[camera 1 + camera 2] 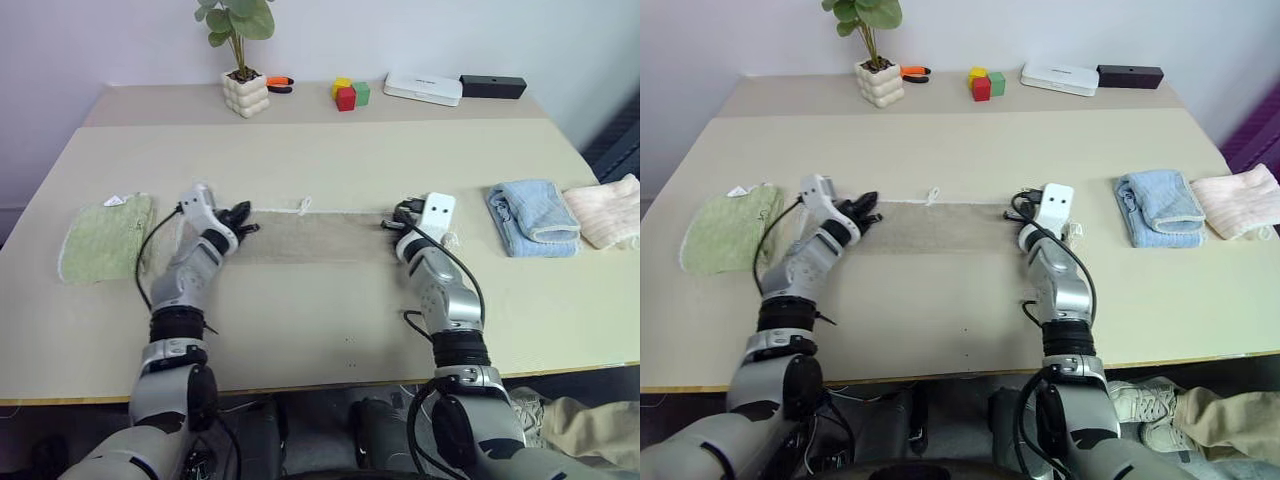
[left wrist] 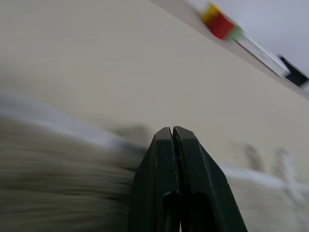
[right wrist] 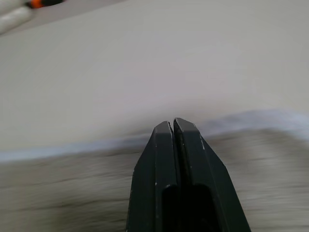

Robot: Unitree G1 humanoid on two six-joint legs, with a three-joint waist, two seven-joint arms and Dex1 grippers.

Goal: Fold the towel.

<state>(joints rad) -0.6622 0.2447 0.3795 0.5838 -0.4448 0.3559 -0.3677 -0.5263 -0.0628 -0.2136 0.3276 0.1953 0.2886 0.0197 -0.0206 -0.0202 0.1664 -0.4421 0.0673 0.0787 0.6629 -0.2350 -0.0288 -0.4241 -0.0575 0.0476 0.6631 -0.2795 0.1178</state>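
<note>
The towel (image 1: 315,236) is soft, light terry — best pinched at its corded end corners at 3 and 9 o'clock; both jaws pressed together.

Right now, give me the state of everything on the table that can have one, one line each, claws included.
Towel: flat on the table, a narrow strip stretched between the two claws.
Left claw: shut, at the towel's left end.
Right claw: shut, at the towel's right end.
Green towel: folded, lying flat.
Blue towel: folded, lying flat.
Pink towel: folded, at the table's right edge.
Plant: upright in its white pot.
</note>
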